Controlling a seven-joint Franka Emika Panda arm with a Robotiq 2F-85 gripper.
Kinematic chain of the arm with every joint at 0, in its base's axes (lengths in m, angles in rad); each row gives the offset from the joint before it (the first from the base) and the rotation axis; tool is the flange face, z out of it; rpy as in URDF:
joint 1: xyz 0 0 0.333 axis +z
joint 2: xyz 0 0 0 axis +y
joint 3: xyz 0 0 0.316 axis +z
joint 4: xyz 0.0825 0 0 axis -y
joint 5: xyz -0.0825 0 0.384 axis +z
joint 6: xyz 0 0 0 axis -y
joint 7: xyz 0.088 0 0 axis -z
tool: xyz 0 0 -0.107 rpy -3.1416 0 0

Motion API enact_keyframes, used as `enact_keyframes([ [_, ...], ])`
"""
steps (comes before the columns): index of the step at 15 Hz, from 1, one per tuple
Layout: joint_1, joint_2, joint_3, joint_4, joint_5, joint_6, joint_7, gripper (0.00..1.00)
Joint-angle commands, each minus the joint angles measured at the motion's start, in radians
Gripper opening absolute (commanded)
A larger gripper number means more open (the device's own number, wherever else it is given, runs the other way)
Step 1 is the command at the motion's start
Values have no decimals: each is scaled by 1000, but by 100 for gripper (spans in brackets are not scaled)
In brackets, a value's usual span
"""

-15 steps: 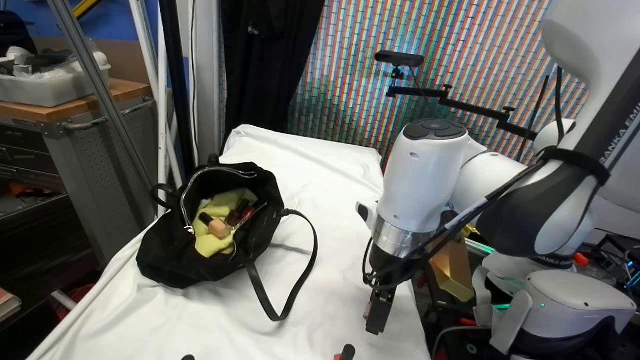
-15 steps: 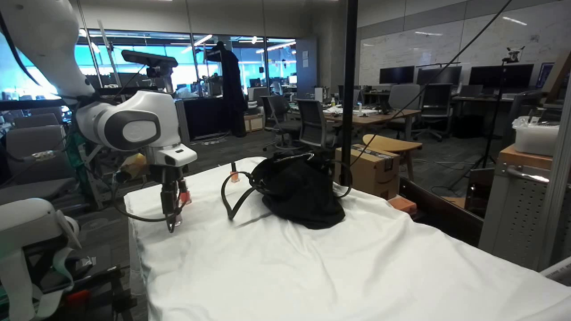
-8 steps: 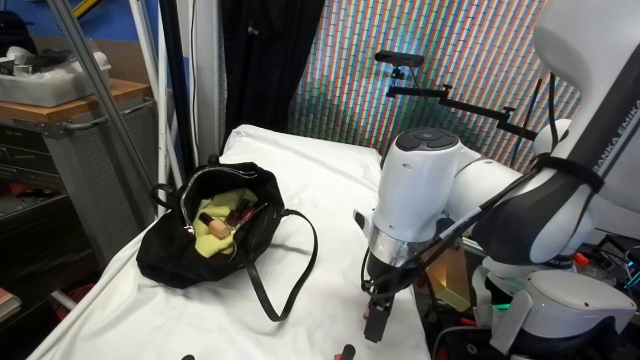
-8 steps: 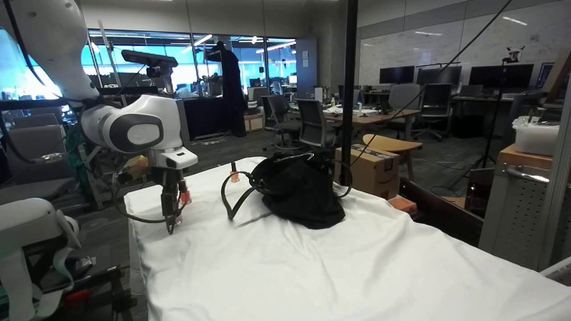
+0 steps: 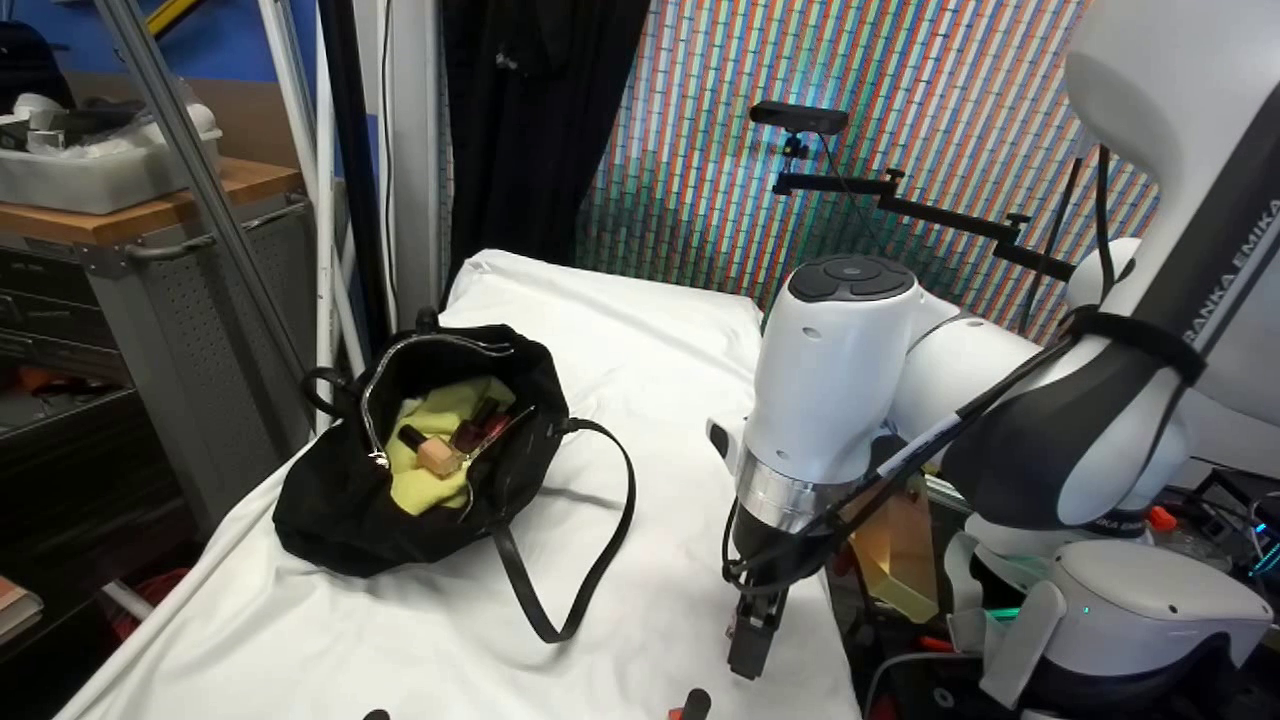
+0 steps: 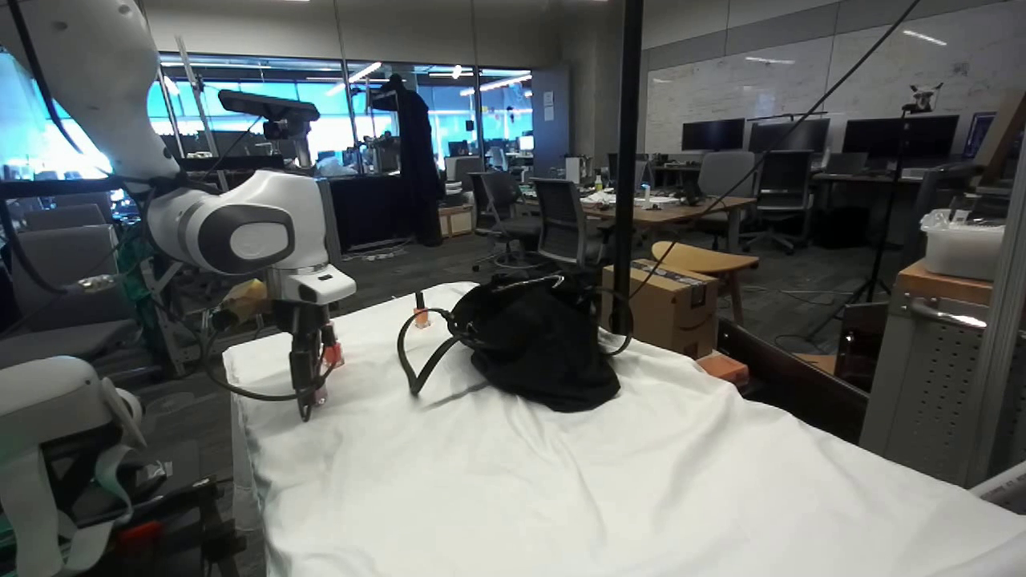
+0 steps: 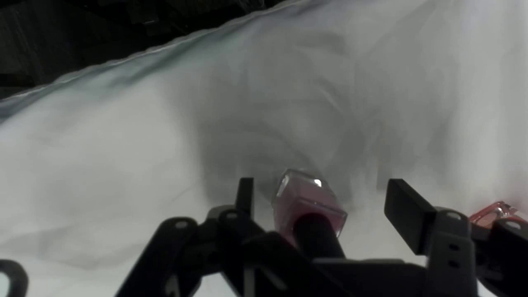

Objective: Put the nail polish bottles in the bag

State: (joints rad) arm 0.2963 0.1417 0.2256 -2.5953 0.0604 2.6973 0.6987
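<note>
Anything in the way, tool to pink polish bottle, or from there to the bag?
Nothing visible between the tool and the pink bottle; it shows between the open fingers. Toward the bag, its loop strap lies in between, then the side wall; lifting over both should probably clear.

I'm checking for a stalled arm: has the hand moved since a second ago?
Yes, slightly. In an exterior view the hand sits a little lower in the frame, judged against the black bag, which has stayed put.

Windows (image 6: 453, 104) glare blue-white in an exterior view; the wrist view's cloth (image 7: 264, 123) is softly shadowed.
</note>
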Motion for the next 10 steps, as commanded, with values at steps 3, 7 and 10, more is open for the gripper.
enact_keyframes([
  [3, 11, 0, -10, 11, -10, -24, 30, 38],
  [7, 10, -3, -11, 17, -12, -52, 29, 15],
  [10, 8, -9, -12, 26, -15, -79, 26, 15],
])
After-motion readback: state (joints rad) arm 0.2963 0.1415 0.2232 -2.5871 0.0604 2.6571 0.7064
